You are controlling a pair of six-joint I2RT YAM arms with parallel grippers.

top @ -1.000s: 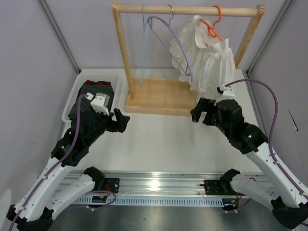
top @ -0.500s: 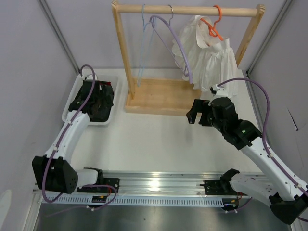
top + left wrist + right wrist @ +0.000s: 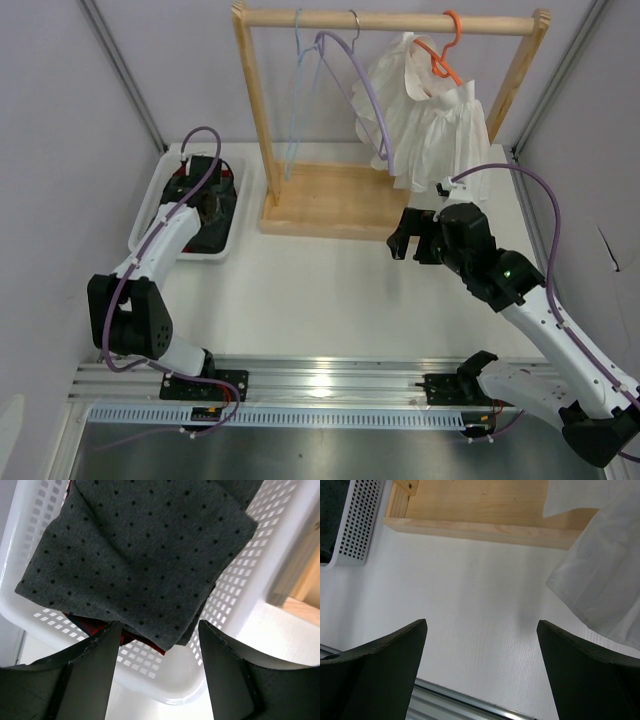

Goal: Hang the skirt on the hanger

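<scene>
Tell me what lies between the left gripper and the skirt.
Nothing. In the left wrist view the open left gripper hangs directly over the folded edge of the skirt in the basket, with no other thing in the gap.

matt cloth skirt (image 3: 135,565), glossy perforated plastic basket (image 3: 250,580).

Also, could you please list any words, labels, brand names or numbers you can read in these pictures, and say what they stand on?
None: no readable text shows on the dotted charcoal fabric skirt, the white perforated plastic basket or the wooden clothes rack.
</scene>
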